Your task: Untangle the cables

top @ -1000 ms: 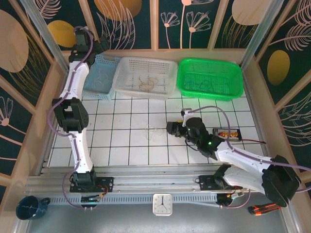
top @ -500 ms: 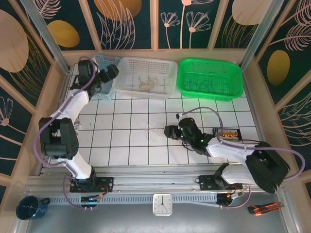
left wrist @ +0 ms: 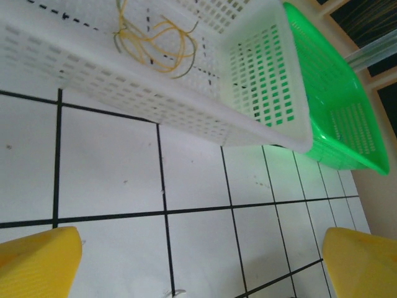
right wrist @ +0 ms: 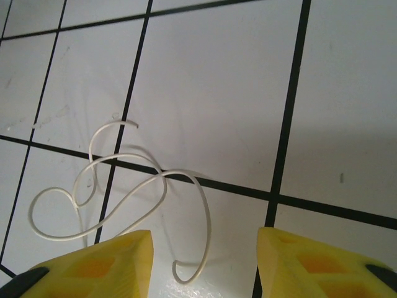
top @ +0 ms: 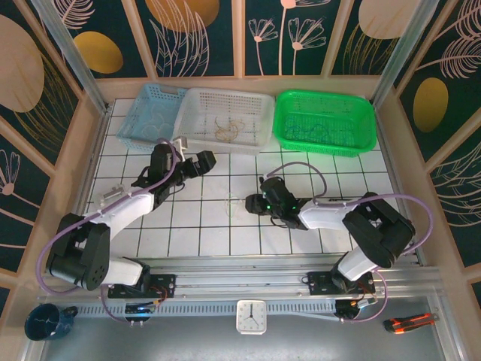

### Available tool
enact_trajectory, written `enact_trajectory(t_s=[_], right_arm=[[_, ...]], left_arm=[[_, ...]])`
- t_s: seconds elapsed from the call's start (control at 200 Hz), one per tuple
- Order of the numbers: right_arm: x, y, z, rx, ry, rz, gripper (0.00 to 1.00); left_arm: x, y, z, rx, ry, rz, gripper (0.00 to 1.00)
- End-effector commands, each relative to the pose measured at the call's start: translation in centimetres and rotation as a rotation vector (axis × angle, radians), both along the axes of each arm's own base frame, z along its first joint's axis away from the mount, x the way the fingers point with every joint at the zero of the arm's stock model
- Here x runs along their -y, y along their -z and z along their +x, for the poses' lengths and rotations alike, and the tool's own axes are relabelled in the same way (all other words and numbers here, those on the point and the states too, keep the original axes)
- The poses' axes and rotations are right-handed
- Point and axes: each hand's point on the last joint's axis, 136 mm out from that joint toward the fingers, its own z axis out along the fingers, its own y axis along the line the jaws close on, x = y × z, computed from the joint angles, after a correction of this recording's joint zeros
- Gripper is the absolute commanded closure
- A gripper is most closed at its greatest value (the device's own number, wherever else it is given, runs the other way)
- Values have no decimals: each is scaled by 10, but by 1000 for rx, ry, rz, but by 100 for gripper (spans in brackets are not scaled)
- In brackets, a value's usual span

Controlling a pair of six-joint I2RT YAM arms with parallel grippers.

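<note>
Right hand (right wrist: 203, 248) half-open astride curled end of whitish cable (right wrist: 162, 174), fingers (right wrist: 99, 261) partly cropped; left hand (left wrist: 198, 254) wide.

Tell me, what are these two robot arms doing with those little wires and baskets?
They seem to be sorting loose wires by colour. The right pincer sits low over a curly white wire on the tiled table, jaws apart with the wire's end between them, not yet gripped. The left pincer hovers open and empty near the white basket, which holds yellowish wires. The green basket holds blue wires.
</note>
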Motion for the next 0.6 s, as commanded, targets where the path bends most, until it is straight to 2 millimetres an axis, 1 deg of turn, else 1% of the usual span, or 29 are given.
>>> enact_trajectory(t_s=[0.0, 0.11, 0.2, 0.25, 0.325, 0.35, 0.425, 0.49, 0.56, 0.595], right_arm=[[-14, -4, -1, 0, -17, 32, 53], [-18, 1, -5, -12, -27, 31, 54], [-23, 5, -5, -19, -35, 24, 59], [-25, 5, -4, -18, -42, 20, 69], [-28, -2, -2, 0, -51, 12, 94], [-28, -7, 0, 10, -48, 12, 100], [-26, -29, 3, 55, -38, 28, 100], [-22, -55, 7, 111, -20, 54, 100], [-19, -92, 9, 182, -7, 101, 100], [-17, -107, 10, 211, -3, 117, 100]], left_arm=[[2, -29, 10, 94, -23, -59, 1], [5, -34, 13, 103, -19, -66, 1], [8, -37, 16, 110, -6, -74, 1], [10, -37, 17, 111, 4, -79, 1], [15, -39, 15, 125, 35, -96, 1], [17, -39, 14, 129, 49, -101, 1], [21, -36, 10, 128, 79, -108, 1], [24, -32, 5, 120, 103, -109, 1], [27, -26, -1, 104, 120, -111, 1], [28, -26, -4, 99, 130, -118, 1]])
